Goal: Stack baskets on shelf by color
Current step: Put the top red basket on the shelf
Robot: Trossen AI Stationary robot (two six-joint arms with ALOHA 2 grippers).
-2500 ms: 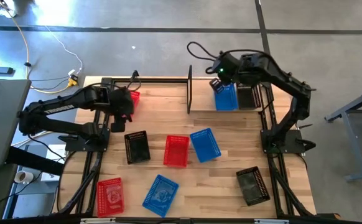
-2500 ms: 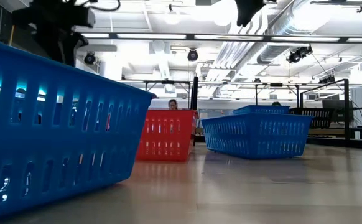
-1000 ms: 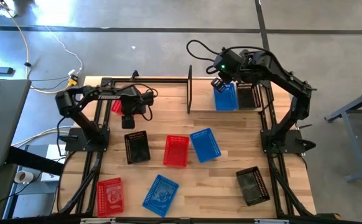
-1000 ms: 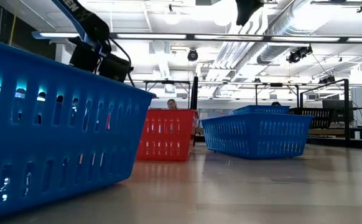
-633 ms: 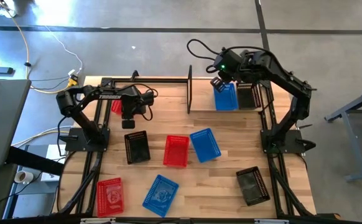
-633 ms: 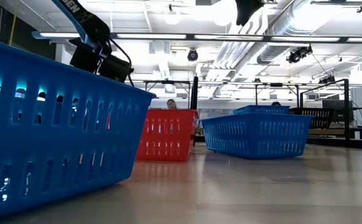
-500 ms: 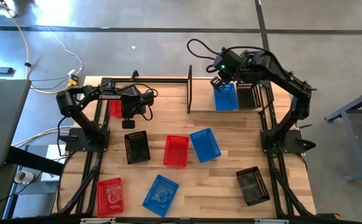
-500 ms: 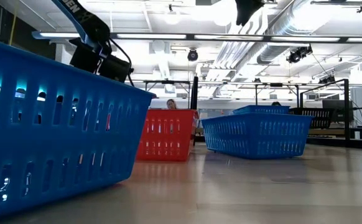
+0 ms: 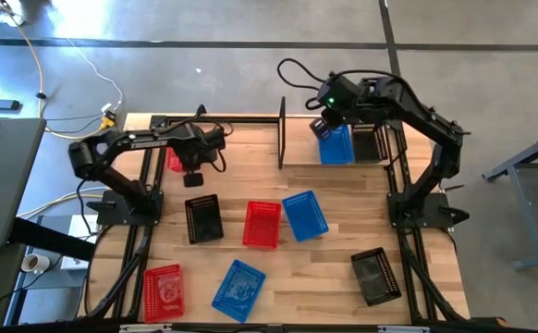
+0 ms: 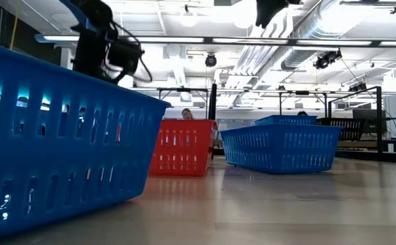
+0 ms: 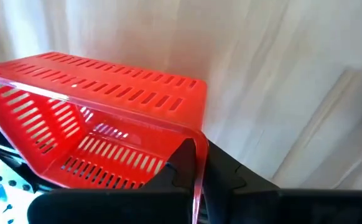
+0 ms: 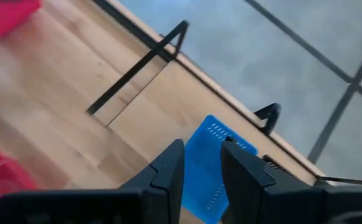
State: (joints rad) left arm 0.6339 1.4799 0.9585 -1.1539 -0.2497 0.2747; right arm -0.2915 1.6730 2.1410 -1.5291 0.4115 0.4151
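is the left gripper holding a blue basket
No, the left gripper has its fingers clamped on the rim of a red basket, plain in the left wrist view.

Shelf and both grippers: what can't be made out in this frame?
- Shelf, high view: the right arm covers its far end, so whether more baskets sit under the blue basket and black basket is hidden.
- Right gripper, right wrist view: its fingers are part open above the blue basket, clear of it.
- Left gripper, left wrist view: clamped on the red basket; the picture's edge cuts off one end of it.
- Low view: a near blue basket blocks the left side.
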